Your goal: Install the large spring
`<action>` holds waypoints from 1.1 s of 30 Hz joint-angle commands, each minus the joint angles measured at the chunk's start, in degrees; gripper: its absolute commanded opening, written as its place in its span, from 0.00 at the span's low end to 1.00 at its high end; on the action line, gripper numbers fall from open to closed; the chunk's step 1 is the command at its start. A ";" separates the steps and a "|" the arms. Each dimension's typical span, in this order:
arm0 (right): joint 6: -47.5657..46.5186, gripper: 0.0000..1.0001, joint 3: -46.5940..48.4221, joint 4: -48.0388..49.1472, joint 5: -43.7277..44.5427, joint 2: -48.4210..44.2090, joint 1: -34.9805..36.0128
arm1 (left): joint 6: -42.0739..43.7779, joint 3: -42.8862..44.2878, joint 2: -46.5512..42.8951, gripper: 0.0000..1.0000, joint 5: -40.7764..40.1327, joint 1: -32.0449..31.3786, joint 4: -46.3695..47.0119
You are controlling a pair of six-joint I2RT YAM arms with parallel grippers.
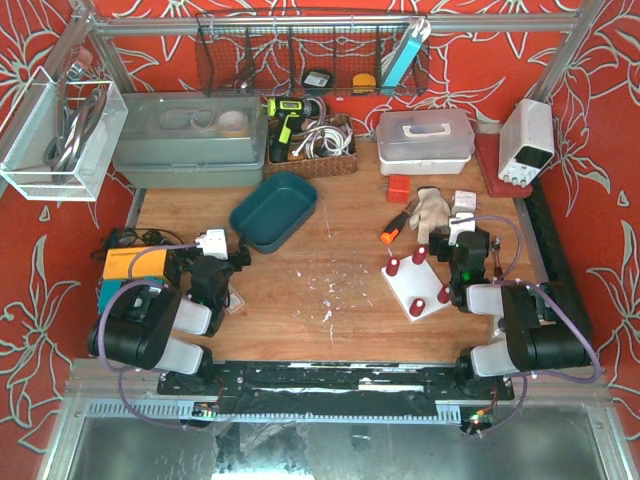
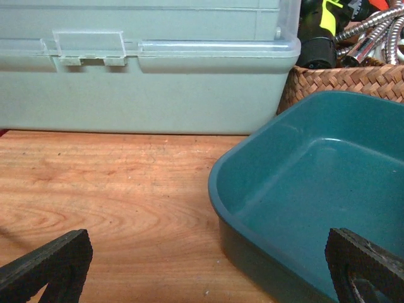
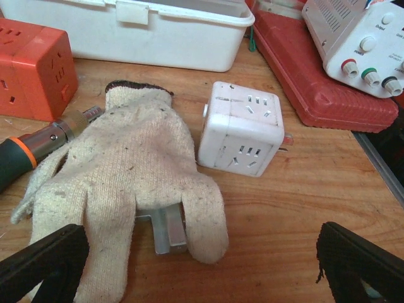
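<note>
A white board (image 1: pixel 415 283) with several red pegs lies right of the table's middle. No large spring shows in any view. My left gripper (image 1: pixel 225 262) is open and empty, low over the wood near the front corner of a teal tray (image 2: pixel 315 189); in the left wrist view (image 2: pixel 205 278) its pads sit far apart. My right gripper (image 1: pixel 468 245) is open and empty just right of the board. In the right wrist view (image 3: pixel 202 265) it faces a cream work glove (image 3: pixel 126 183), which lies over a small metal bracket (image 3: pixel 167 230).
A white power cube (image 3: pixel 243 129), orange power cube (image 3: pixel 31 69), screwdriver (image 3: pixel 25 151), white lidded box (image 3: pixel 158 31), red case (image 3: pixel 315 69) and power supply (image 3: pixel 360 38) stand beyond the right gripper. A grey-green box (image 2: pixel 145 82) and wicker basket (image 2: pixel 341 79) stand behind the tray.
</note>
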 commanded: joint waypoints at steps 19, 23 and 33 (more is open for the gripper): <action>-0.58 0.99 -0.12 1.45 -0.94 -0.06 0.14 | 0.06 0.26 -0.01 1.00 -0.42 0.32 2.79; -0.61 0.99 -0.12 1.45 -0.94 -0.09 0.14 | 0.06 0.26 -0.01 1.00 -0.35 0.32 2.79; -0.56 0.99 -0.12 1.45 -0.92 -0.07 0.14 | 0.06 0.34 0.02 1.00 -0.25 0.32 2.70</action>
